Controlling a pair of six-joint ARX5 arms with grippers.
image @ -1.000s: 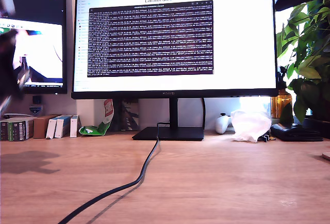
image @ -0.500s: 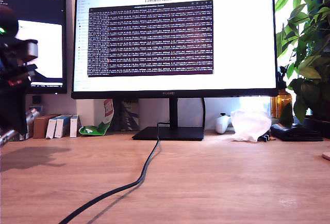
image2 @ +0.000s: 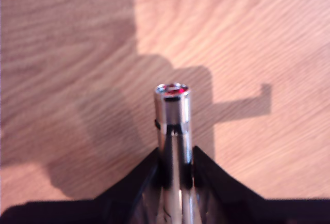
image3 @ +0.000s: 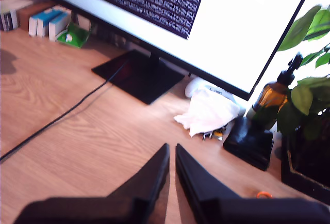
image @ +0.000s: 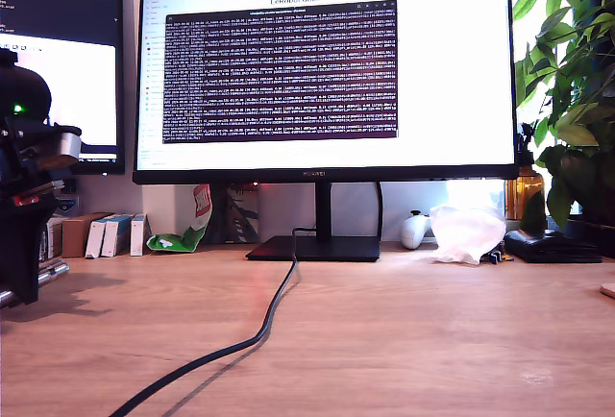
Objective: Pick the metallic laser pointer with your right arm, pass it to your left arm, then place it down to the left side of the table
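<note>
The metallic laser pointer (image2: 172,110) is a shiny silver cylinder sticking out from between the dark fingers of my first gripper (image2: 174,154), which is shut on it. Its tip points out roughly level above the wood-grain table (image2: 258,38) close below, over its own shadow. At the exterior view's left edge the same black arm, with a small green light, hangs low, and the laser pointer (image: 53,269) juts out just above the table (image: 404,340). My second gripper (image3: 171,157) is shut with nothing in it, high over the table, and does not show in the exterior view.
A black cable (image: 245,340) runs from the monitor stand (image: 315,247) toward the table's front edge. Small boxes (image: 106,235) line the back at the exterior view's left. A white cloth (image: 468,233), a brown bottle (image3: 270,96) and a plant (image: 572,100) stand at its right.
The arm at the exterior view's left has come down with the laser pointer, from a blurred higher pose to just above the table. A dark shape at the upper right has left the view.
</note>
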